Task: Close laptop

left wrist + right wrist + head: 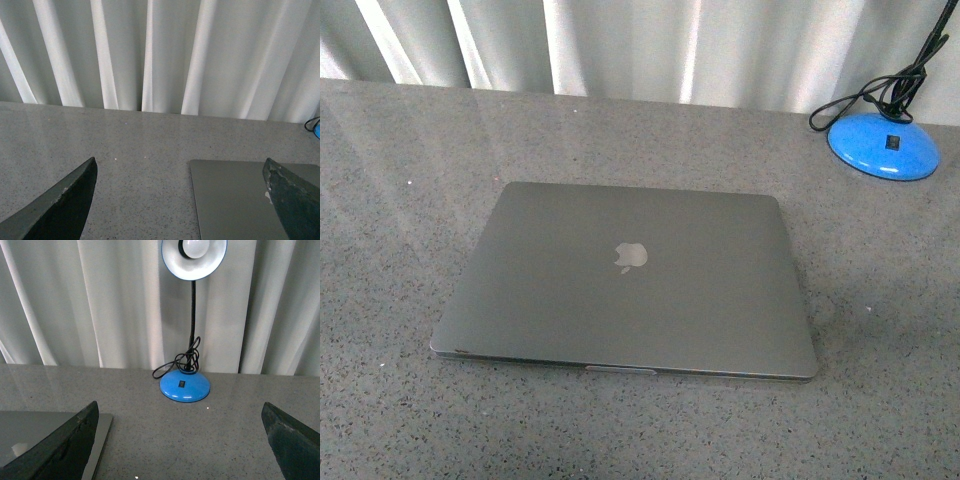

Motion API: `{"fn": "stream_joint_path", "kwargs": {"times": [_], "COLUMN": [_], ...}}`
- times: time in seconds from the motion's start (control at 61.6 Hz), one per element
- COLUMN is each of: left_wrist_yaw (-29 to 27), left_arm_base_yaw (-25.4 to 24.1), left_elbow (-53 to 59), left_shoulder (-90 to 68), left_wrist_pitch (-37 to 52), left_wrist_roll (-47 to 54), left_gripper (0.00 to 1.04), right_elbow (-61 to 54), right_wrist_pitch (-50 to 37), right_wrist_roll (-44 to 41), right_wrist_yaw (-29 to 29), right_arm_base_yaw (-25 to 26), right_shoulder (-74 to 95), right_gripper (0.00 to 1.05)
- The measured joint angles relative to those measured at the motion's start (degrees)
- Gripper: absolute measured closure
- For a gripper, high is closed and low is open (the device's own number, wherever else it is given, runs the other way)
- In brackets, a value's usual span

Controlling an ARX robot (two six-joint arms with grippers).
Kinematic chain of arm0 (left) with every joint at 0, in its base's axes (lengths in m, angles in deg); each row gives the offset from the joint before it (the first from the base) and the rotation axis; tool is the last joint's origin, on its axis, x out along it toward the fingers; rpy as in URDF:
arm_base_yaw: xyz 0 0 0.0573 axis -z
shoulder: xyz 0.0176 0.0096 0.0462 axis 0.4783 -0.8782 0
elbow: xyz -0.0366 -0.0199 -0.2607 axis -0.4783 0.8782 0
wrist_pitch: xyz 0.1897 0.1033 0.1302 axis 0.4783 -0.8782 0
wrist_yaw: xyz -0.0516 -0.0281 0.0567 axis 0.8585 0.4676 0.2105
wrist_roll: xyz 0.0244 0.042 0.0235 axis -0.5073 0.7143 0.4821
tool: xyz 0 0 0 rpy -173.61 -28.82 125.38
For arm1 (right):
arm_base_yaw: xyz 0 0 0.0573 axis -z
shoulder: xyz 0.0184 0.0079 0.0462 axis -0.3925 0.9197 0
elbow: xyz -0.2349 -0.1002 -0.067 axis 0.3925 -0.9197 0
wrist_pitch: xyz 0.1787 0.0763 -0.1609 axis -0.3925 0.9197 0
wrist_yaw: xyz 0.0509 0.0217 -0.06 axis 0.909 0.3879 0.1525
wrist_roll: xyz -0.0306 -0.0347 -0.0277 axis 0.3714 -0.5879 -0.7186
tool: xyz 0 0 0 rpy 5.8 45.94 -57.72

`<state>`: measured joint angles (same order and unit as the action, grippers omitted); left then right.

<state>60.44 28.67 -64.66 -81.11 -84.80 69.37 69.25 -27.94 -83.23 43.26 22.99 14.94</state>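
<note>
Front view: slim space-grey metal laptop (625,280) lies flat and fully shut on the speckled grey stone bench (400,180), roughly centre. Lid faces up, matte, with a pale silvery apple logo (631,257) near its middle. Corners rounded. A narrow lighter notch shows at the centre of the near edge. Keys, trackpad and screen are hidden under the lid. At the far right of the bench, well apart from the laptop, stands the glossy blue domed base of a desk lamp (883,146) with a black cord (865,100) looped beside it. Pale pleated curtain (640,45) hangs behind the bench. Neither arm is in this view.

Left wrist view: left pincer (182,200) has its two dark fingers (62,205) spread wide apart, nothing between them but bench. One corner of the grey laptop lid (230,200) lies below, near one finger; the finger is not touching it.

Right wrist view: right pincer (182,440) likewise spread wide, gripping nothing. A strip of laptop lid (30,432) shows by one finger. Beyond stands the whole lamp: blue base (184,386), black gooseneck (192,325), round shade with white bulb (194,255).
</note>
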Motion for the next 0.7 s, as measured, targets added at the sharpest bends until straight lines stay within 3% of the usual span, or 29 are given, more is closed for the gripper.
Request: {"fn": "stream_joint_path", "kwargs": {"times": [0.698], "left_wrist_yaw": [0.0], "left_arm_base_yaw": [0.0], "left_elbow": [0.0], "left_shoulder": [0.0], "left_wrist_pitch": [0.0], "left_wrist_roll": [0.0], "left_gripper": [0.07], "right_elbow": [0.0], "right_wrist_pitch": [0.0], "right_wrist_roll": [0.0], "right_wrist_yaw": [0.0], "right_arm_base_yaw": [0.0], "right_shoulder": [0.0], "right_gripper": [0.1]}}
